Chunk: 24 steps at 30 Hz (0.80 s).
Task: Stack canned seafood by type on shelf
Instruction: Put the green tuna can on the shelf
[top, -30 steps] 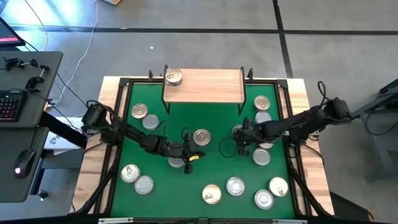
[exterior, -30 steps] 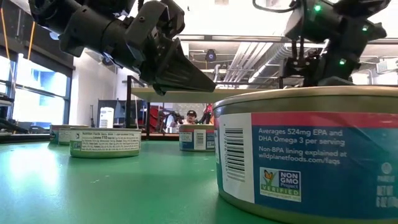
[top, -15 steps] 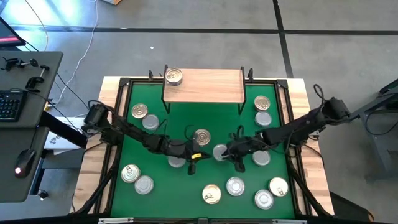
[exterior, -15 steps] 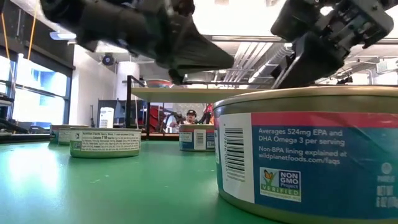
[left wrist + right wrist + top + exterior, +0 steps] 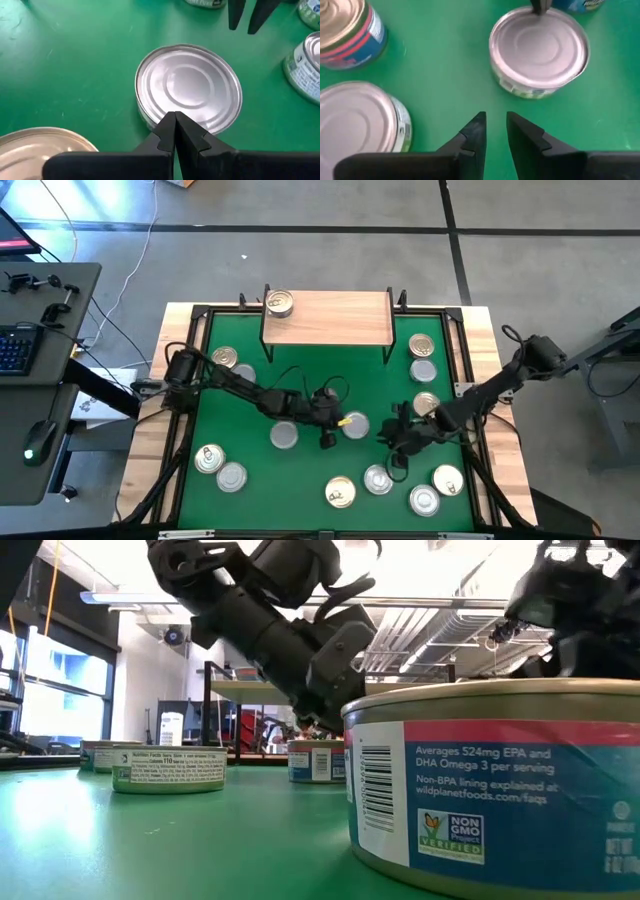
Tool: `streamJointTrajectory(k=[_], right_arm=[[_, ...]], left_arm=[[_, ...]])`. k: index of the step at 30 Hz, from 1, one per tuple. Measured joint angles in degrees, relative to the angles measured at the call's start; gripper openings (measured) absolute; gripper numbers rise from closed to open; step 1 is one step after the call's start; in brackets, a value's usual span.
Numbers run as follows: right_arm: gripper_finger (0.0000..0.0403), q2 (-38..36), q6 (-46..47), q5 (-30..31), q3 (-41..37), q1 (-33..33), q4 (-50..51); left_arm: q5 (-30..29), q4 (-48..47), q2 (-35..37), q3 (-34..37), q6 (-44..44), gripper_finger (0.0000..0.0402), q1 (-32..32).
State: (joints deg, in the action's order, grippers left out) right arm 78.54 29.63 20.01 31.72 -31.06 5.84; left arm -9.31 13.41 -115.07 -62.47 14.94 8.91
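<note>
A silver-lidded tin [image 5: 355,425] [image 5: 187,90] [image 5: 537,47] stands flat on the green table near its middle. My left gripper [image 5: 338,423] [image 5: 175,125] is shut, and its tips are at that tin's rim on the side toward the table's left. My right gripper [image 5: 388,438] [image 5: 494,127] is narrowly open just right of the tin and touches nothing. A gold-lidded tin [image 5: 45,150] sits close behind my left fingers. The light-wood shelf [image 5: 330,320] stands at the far edge and bears one gold-lidded tin [image 5: 280,303] at its left end. My left gripper's shut fingertips [image 5: 175,120] meet the silver tin at its upper rim [image 5: 165,111], on the side toward the table's left. They come slanting down from the left. The tin stays flat on the table.
Other tins are scattered about: several along the near edge [image 5: 378,478], two at the near left [image 5: 208,458], one beside my left arm [image 5: 285,435], two at the far left [image 5: 224,358], three at the far right [image 5: 421,345]. One tin [image 5: 490,790] stands close before the low camera.
My left gripper has swung toward the table's right, from above a tin left of the middle to the silver tin. My right gripper came leftward to the middle, where the silver tin showed beside it, then drew back toward the near right, leaving the tin standing.
</note>
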Motion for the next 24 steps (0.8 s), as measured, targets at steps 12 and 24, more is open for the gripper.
streamJointTrajectory(k=[12, 24], right_arm=[[0.0151, 0.0, -19.31, 2.45, -0.53, 1.61, -8.81], [0.0254, 4.5, -44.71, 4.84, -0.3, 2.95, -13.89]], left_arm=[[1.34, -3.23, 0.18, -0.09, 0.44, 0.0, 1.54], [1.68, -7.72, -0.32, 0.39, 1.1, 0.0, 2.95]])
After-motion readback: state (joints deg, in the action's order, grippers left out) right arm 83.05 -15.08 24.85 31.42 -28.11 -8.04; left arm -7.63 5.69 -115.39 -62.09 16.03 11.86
